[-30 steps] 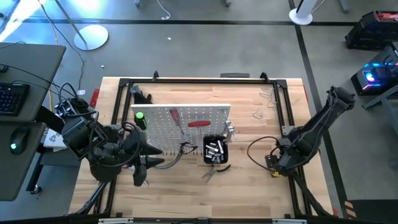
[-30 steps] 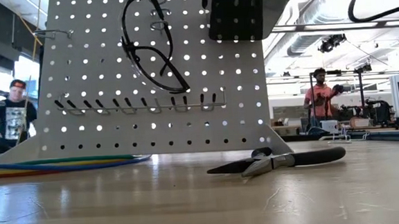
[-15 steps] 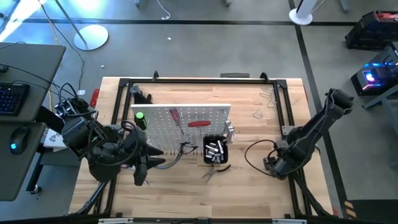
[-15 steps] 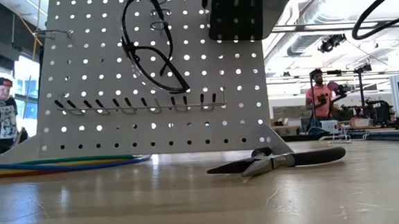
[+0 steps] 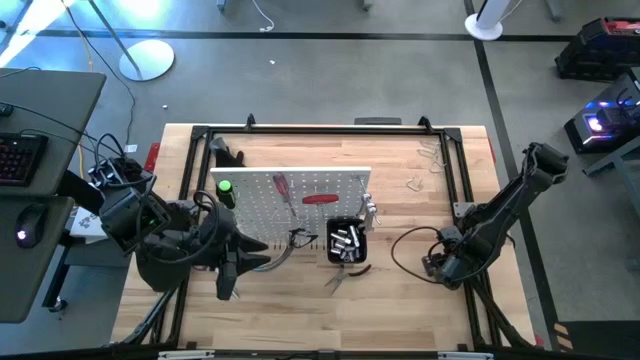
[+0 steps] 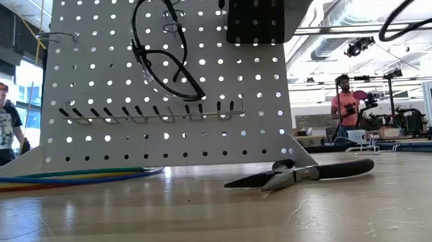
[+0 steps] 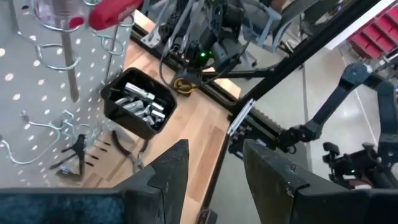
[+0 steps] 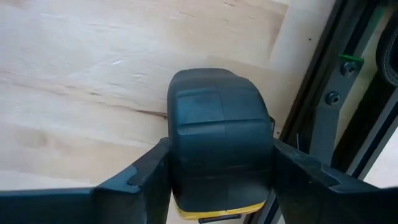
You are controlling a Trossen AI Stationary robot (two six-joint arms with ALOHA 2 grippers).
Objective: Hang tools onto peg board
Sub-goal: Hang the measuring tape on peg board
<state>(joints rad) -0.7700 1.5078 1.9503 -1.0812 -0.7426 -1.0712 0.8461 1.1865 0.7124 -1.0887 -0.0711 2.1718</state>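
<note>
Your right gripper (image 8: 214,186) is straddling the rounded, dark-cased tape measure (image 8: 219,134), pads touching it, its yellow base mostly hidden; your left gripper (image 7: 214,177) is waiting half-open.

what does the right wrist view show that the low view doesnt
Only the right wrist view: the right gripper straddling the dark, yellow-edged tape measure, fingers at its sides, beside the black frame.

Only the low view: the peg board, the black bin on it, the pliers lying flat, coloured cables, and people beyond.

Both: the wooden table.
</note>
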